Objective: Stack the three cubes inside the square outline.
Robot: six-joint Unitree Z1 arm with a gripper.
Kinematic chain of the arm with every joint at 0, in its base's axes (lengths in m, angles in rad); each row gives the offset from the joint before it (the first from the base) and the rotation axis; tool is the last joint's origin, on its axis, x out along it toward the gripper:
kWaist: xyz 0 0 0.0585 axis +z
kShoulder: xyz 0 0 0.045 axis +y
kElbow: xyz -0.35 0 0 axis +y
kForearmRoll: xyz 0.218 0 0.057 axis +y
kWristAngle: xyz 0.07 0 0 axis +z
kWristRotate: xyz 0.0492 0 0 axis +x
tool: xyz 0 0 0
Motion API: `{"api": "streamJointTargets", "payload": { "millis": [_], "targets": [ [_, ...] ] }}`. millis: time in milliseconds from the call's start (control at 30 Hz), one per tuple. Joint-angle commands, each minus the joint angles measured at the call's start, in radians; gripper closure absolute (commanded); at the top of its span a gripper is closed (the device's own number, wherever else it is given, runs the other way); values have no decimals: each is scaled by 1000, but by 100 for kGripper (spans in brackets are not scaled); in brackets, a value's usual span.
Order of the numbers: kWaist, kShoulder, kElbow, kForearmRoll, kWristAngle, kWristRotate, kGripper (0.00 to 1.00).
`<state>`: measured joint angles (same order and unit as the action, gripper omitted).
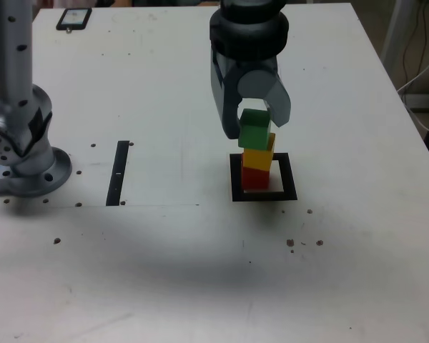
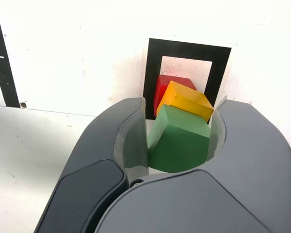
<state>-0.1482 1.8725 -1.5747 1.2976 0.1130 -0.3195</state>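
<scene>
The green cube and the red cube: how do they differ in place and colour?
The green cube is green, while the red cube is plain red. The green cube tops the column; the red cube is lowest, inside the black square outline. The green cube sits between the jaws, whereas the red cube is clear of them. Both are solid-coloured blocks.

Bright, whitish light washes out the wrist view's tabletop, while soft shadow dims the exterior view's lower foreground.
</scene>
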Motion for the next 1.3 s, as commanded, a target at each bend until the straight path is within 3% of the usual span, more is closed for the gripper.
{"api": "streamJointTargets", "payload": {
  "millis": [0,233,367,767,1033,1267],
  "targets": [
    [-1,2,3,-6,6,4,42],
    [-1,-3,21,-51,18,13,12],
    [-1,-8,32,-57,22,13,2],
    [-1,-42,26,-20,27,13,1],
    [-1,-144,21,32,30,34,1],
    [18,-233,66,71,9,70,1]
  ]
}}
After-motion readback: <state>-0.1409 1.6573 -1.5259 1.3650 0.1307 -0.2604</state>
